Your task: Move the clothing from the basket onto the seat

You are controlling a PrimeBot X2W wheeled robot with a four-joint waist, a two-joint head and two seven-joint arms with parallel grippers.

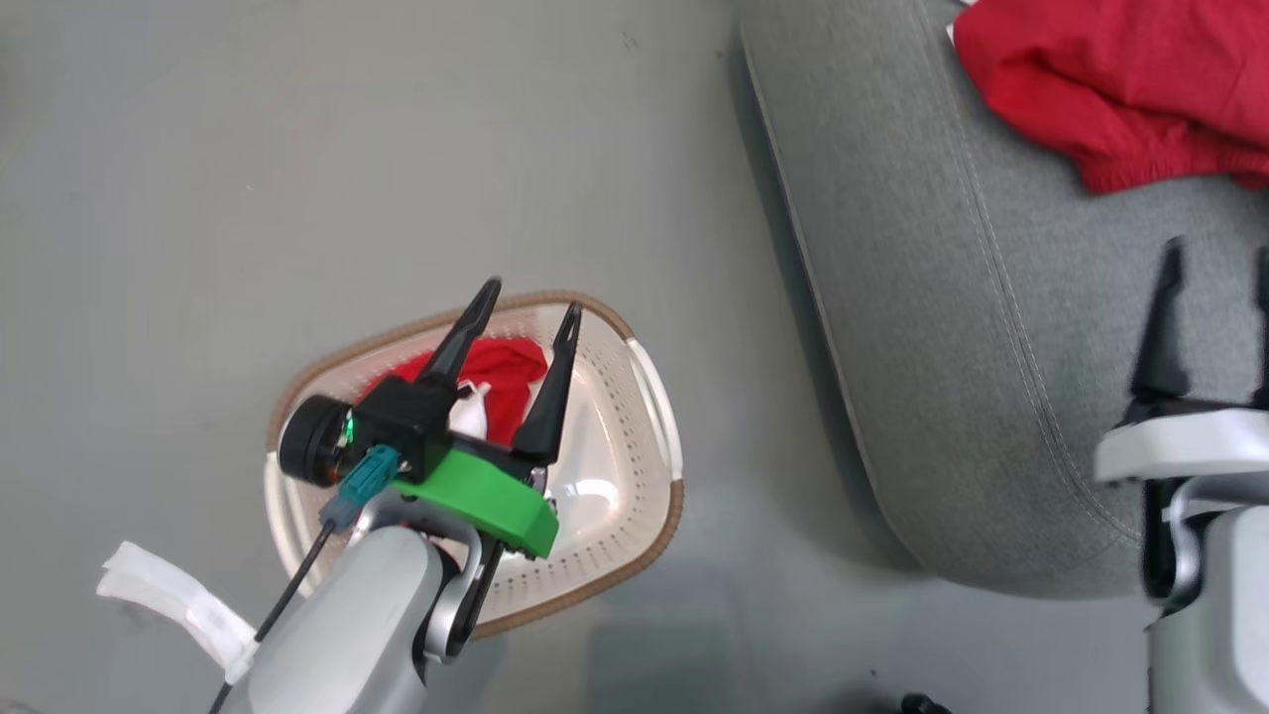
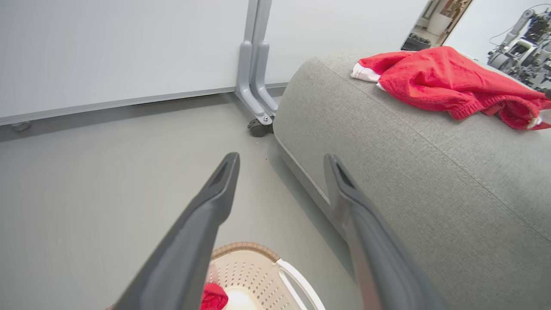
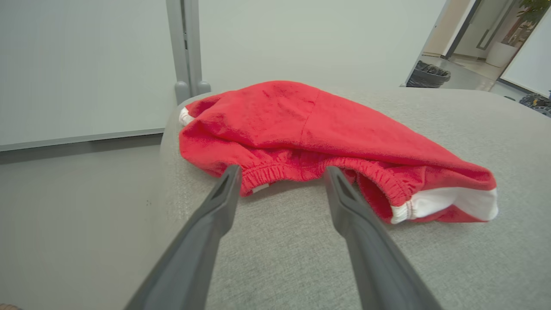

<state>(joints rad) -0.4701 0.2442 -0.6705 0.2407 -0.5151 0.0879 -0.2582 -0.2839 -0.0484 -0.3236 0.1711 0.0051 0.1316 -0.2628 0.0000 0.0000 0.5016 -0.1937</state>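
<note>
**Clothing transfer, basket to seat: one piece across, one outstanding**

- Right hand [image 3: 282,169]: released. The two dark fingers stand apart with nothing between them. It is poised low over the seat, with the tips just short of the nearest fold of cloth.
- Left hand [image 1: 532,298]: released and empty, fingers spread. It hangs above the basket, and in its own wrist view it points past the basket toward the floor and the seat's edge.
- Red shorts [image 3: 327,125]: lying loosely bunched on top of the seat, near its rounded edge. The gathered waistband faces the right hand and a white hem shows at one end. Neither hand touches them. Counted as delivered.
- Second red garment [image 1: 506,372]: crumpled in the bottom of the basket with a scrap of white showing, partly hidden behind the left hand. Not grasped. Counted as left to move.
- Basket [image 1: 654,535]: cream, perforated, brown rim. It stands on the grey floor [image 1: 297,149], apart from the seat.
- Seat [image 1: 942,347]: large grey upholstered cushion, with plenty of bare fabric beside the shorts.

Judgement: about halfway. What is left is a descent, a grasp, a carry and a release.
</note>
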